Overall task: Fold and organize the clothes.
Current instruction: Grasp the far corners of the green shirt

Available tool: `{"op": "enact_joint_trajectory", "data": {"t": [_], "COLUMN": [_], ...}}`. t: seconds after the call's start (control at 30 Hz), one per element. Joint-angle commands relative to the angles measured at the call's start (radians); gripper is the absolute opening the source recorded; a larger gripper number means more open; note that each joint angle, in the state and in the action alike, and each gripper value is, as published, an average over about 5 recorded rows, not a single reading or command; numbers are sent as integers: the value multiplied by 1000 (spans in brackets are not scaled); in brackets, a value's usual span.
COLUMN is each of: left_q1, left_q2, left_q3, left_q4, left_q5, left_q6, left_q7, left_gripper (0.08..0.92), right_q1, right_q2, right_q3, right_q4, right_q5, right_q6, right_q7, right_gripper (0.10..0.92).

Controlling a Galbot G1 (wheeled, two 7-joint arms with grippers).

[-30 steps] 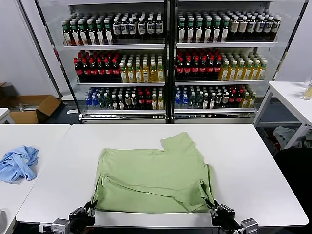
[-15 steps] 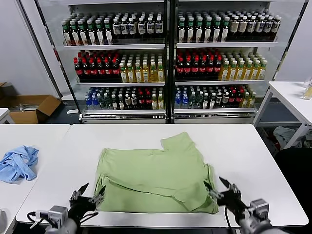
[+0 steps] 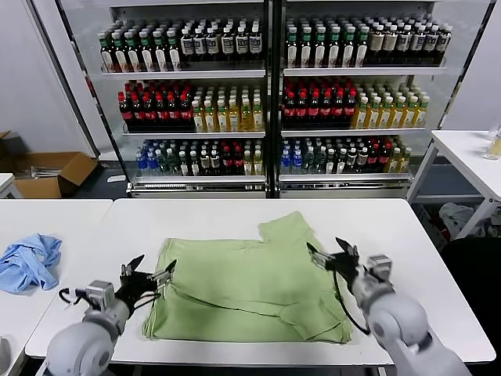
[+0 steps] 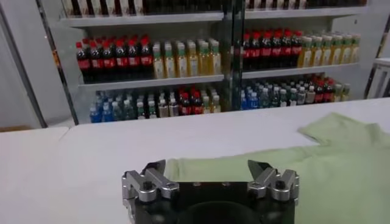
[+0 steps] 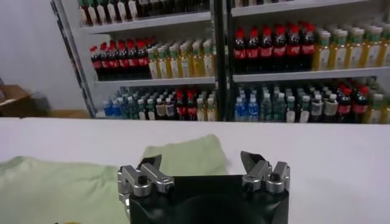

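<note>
The light green shirt (image 3: 249, 288) lies spread on the white tabletop (image 3: 407, 258), its near part folded over, and one sleeve points toward the far side. The left hand (image 3: 149, 272) is at the shirt's left edge, with its fingers wide apart and holding nothing. The right hand (image 3: 329, 255) is above the shirt's right edge, also wide and empty. A light blue garment (image 3: 30, 262) lies on the tabletop at far left.
</note>
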Motion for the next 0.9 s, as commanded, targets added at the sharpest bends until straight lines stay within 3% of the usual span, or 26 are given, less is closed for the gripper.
{"op": "enact_joint_trajectory", "data": {"t": [0.03, 0.47, 0.9], "left_q1": [-294, -411, -446], "left_q2": [-3, -22, -15], "left_q3": [109, 179, 170], "left_q4": [322, 528, 637], "left_q5": [-20, 4, 25], "left_q6": [-16, -6, -12], "left_q7": [53, 126, 241], "left_gripper": [823, 822, 823], "right_q1": [355, 483, 495], "right_q2": [96, 214, 289], "right_q3": [-162, -203, -183], "right_q4": [-402, -769, -883], "right_q5": [4, -100, -134], "right_q6": [3, 136, 176], "right_q7": [-6, -31, -30], "right_gripper": [823, 823, 823]}}
